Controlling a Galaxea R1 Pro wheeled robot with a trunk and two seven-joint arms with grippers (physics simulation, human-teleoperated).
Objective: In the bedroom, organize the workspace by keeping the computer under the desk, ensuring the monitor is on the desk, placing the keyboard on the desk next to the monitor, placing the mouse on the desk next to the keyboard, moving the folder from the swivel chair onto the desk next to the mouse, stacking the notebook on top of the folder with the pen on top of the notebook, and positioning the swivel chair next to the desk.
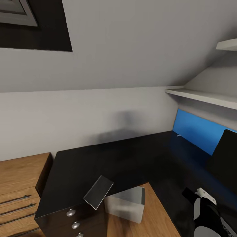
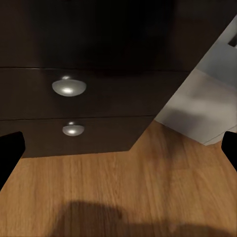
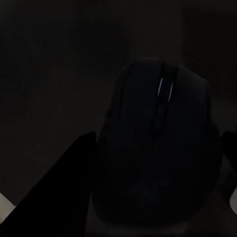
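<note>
Overhead, we logged a pale sloped wall [image 1: 125, 59] as the largest item, with a dark framed opening [image 1: 36, 24] at its upper corner; below it ran the black desk [image 1: 108, 158], L-shaped, its top bare over the left and middle; a blue panel [image 1: 194, 130] stood at the desk's far right under two white shelves [image 1: 204, 96]; the black edge of what we took for the monitor [image 1: 227, 158] rose in front of that panel, on the desk; a wooden dresser [image 1: 19, 177] stood just beside the desk's left end; wooden floor [image 2: 128, 192] lay beneath.

Next we entered the desk's drawer front [image 2: 74, 106] with round silver knobs [image 2: 69, 87]; a grey box, possibly the computer [image 1: 128, 204], sat on the floor against the desk's inner corner, partly under its edge; a flat dark slab [image 1: 98, 192] showed tilted near the drawers, and we could not tell what it was.

Smaller entries: the right gripper [image 1: 205, 205] hung over the desk's right side; in the right wrist view the mouse [image 3: 158, 148] lay between its dark fingers [image 3: 54, 197], very dim, and we could not tell whether they pressed it or stood off; the left gripper [image 2: 118, 148] had its fingertips [image 2: 9, 153] wide apart, nothing between them, facing the drawers.
</note>
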